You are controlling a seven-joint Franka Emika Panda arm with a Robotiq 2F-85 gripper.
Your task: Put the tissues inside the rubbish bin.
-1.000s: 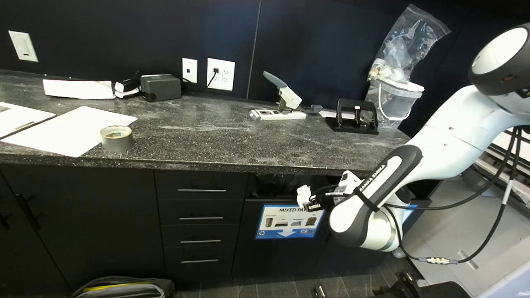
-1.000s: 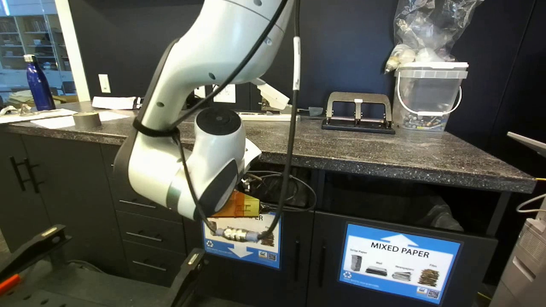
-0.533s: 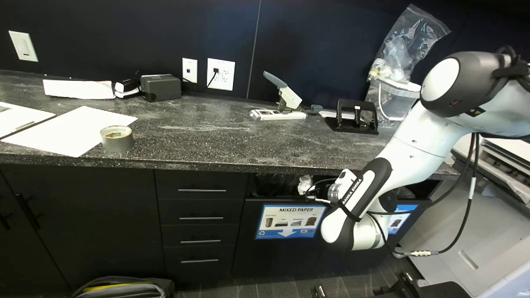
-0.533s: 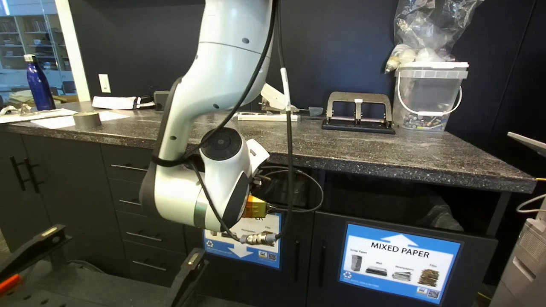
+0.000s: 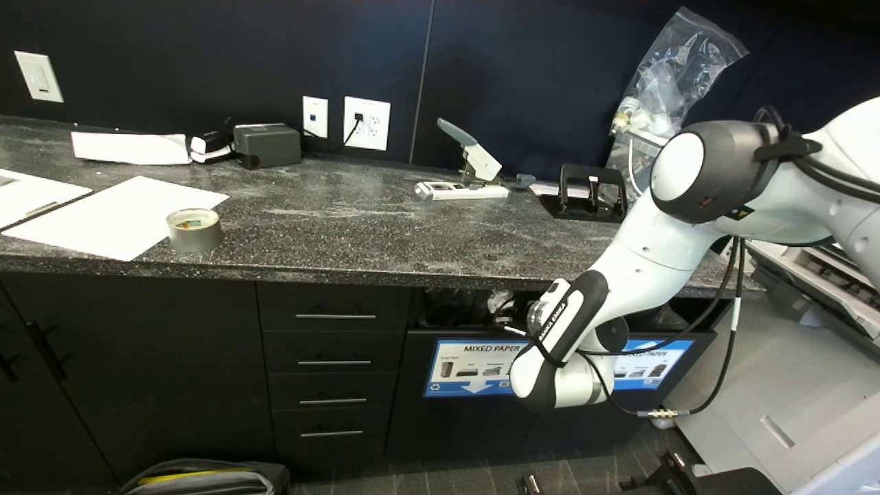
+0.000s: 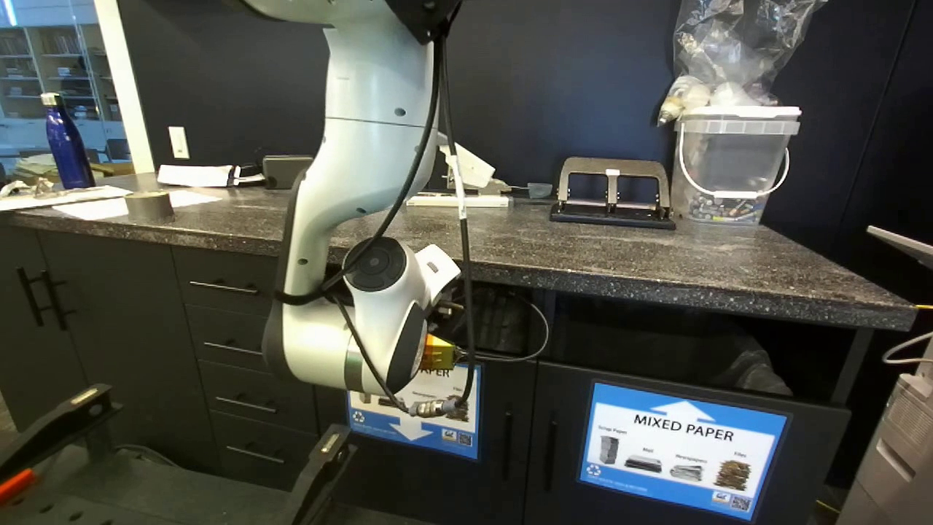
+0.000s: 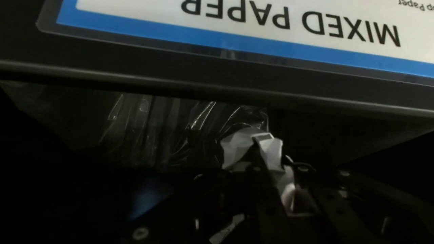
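Note:
A crumpled white tissue (image 7: 237, 147) sits in my gripper (image 7: 268, 152), whose dark fingers are closed around it in the wrist view. In an exterior view the same tissue (image 5: 500, 301) shows dimly inside the dark slot of the rubbish bin (image 5: 445, 311), under the counter. Just outside that slot, the arm's wrist covers part of the MIXED PAPER sign (image 5: 474, 368). Clear plastic liner (image 7: 162, 132) hangs behind the bin's front edge (image 7: 203, 85), beside the tissue. Most of the gripper is in deep shadow or hidden behind the wrist in both exterior views.
The counter's front edge (image 5: 344, 278) overhangs the slot closely. A neighbouring slot has its own MIXED PAPER sign (image 6: 685, 445). On the counter stand a tape roll (image 5: 194, 230), a stapler (image 5: 467, 189), a hole punch (image 6: 612, 193) and a clear bucket (image 6: 732, 160). Loose cable (image 5: 729, 344) hangs from the arm.
The gripper has carried the tissue from the opening deeper into the slot. The arm has shifted toward the cabinet, with the jaws staying shut.

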